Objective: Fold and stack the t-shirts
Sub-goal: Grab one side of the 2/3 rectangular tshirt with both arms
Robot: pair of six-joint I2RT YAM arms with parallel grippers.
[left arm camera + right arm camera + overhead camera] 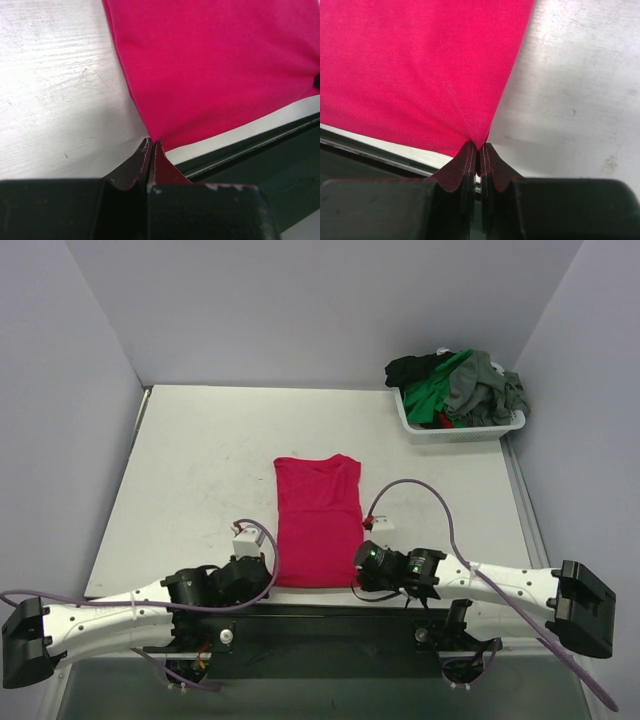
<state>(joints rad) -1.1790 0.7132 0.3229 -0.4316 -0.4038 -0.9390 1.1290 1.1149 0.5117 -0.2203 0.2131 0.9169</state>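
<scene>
Both pairs of jaws are shut tight, each with cloth between the tips: my left gripper [151,145] pinches the near left corner of the crimson t-shirt [317,525], and my right gripper [478,146] pinches the near right corner. The shirt lies flat on the table [200,470] as one long narrow strip. Its near hem is at the table's front edge, just ahead of my bases, and its far end points toward the back wall. I judge that I hold the two near corners so the hem can rise evenly and be carried over toward the far end, halving the strip without skewing it. With a pinch at each corner the edge stays taut between my two wrists. Well apart, in the far right corner, the white basket [455,433] holds the rest in a tangled heap: a green shirt [435,390], a grey shirt, a black shirt and a bit of red. By my count that is two grippers, one shirt spread on the table, one basket, and at least four colours in it, though the heap is too bunched to tell exactly how many garments there are.
</scene>
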